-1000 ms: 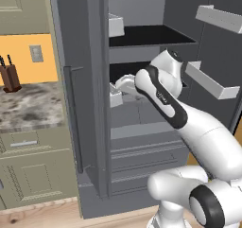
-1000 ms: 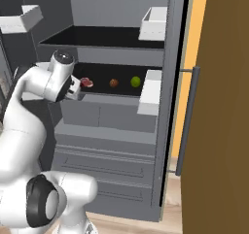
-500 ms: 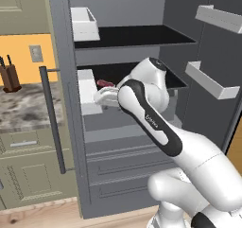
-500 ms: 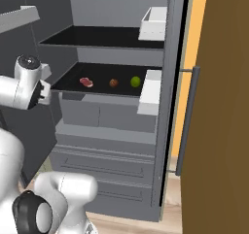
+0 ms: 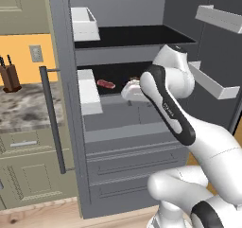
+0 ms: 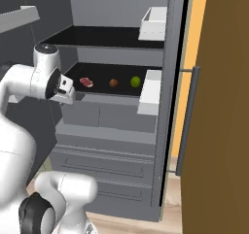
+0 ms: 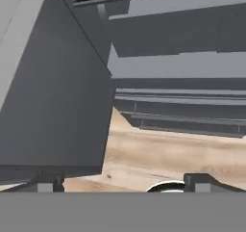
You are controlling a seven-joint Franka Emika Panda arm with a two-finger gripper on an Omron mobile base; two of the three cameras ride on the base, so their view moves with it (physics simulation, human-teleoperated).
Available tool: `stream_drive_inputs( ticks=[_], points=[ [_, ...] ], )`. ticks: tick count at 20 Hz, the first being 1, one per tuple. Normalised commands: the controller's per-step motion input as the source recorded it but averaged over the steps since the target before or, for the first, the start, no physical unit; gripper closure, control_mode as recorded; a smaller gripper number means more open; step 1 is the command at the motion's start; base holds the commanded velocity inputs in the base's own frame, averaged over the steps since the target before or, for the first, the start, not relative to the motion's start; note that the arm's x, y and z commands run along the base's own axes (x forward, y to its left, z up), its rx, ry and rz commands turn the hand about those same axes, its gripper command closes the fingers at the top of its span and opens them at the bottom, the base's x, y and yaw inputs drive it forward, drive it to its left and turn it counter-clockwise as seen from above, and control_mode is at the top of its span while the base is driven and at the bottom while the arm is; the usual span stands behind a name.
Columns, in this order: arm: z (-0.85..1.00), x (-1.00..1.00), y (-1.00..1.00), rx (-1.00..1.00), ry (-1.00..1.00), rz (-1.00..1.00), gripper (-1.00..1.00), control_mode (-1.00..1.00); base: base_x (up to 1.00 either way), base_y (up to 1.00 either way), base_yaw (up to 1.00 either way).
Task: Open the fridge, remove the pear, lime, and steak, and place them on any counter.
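The fridge [image 5: 66,127] stands with both doors swung open, its drawers [image 6: 107,153] below. On its middle shelf lie the red steak [image 6: 86,82], the small brownish pear [image 6: 113,82] and the green lime [image 6: 135,81], in a row. The steak [image 5: 106,84] also shows in the left base view, just left of my hand. My gripper [image 6: 66,99] hangs in front of the shelf's left edge, pointing down, apart from the food. In the hand view its fingertips [image 7: 46,182] stand wide apart, open, with nothing between them. The counter is in view on the left.
White door bins [image 5: 89,95] [image 6: 150,91] jut from both open doors at shelf height. The left door [image 7: 53,106] stands close beside my hand. A stone-topped cabinet with a knife block [image 5: 9,75] lies left of the fridge. A brown panel [image 6: 223,131] stands on the right.
The left fridge door has swung wider open. My hand left the door edge, swung out to the left, and came back in front of the middle shelf.
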Motion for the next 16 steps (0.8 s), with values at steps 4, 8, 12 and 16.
stream_drive_inputs(
  ticks=[4, 8, 12, 16],
  points=[
    [0.00, -0.25, -1.00, -0.30, 0.06, -0.13, -1.00, -1.00, 0.00, 0.00, 0.00],
    [-0.23, -0.27, -1.00, -0.31, 0.00, -0.08, -1.00, -1.00, 0.00, 0.00, 0.00],
    [-0.27, -0.09, -0.54, -0.18, 0.00, -0.02, -1.00, 1.00, 0.00, 0.00, 0.00],
    [0.00, 0.00, 0.00, 0.00, 0.00, 0.00, -1.00, 1.00, 0.71, 0.07, 0.00]
  ],
)
